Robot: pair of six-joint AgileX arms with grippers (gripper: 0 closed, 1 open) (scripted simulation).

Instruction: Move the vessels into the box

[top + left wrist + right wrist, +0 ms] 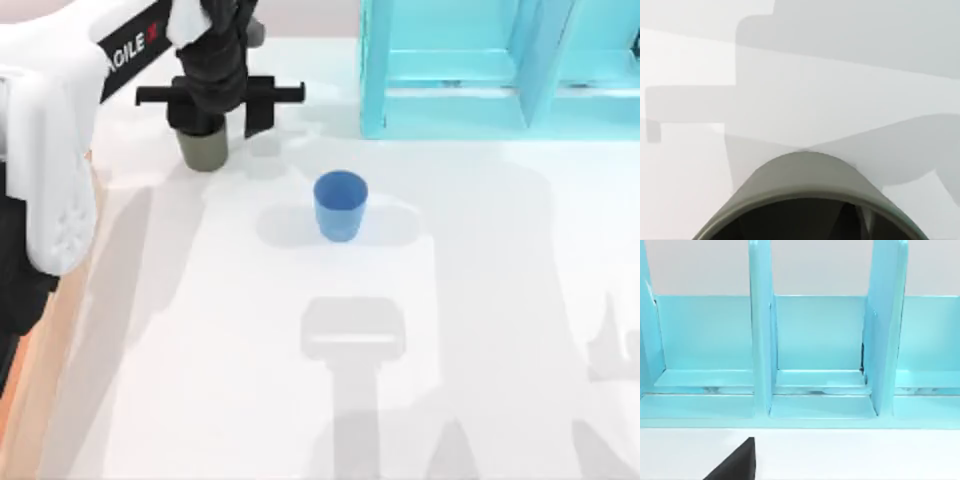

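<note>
The olive-grey vessel [205,148] stands at the table's back left, under my left gripper [222,128]. The gripper hangs over it from behind. One finger [258,115] stands clear of the cup's right side, and the jaws look open. In the left wrist view the vessel's rim [805,177] is very close, with its dark inside below. The blue vessel [340,205] stands upright and alone near the table's middle. A strip of the orange-brown box [40,360] runs along the left edge, partly hidden by my left arm. A black part of my right gripper [735,465] faces the cyan shelf.
A cyan shelf unit [480,70] with upright dividers [762,340] stands at the back right. Arm shadows lie across the white tabletop [350,400]. My left arm's white link [55,170] hangs over the left side.
</note>
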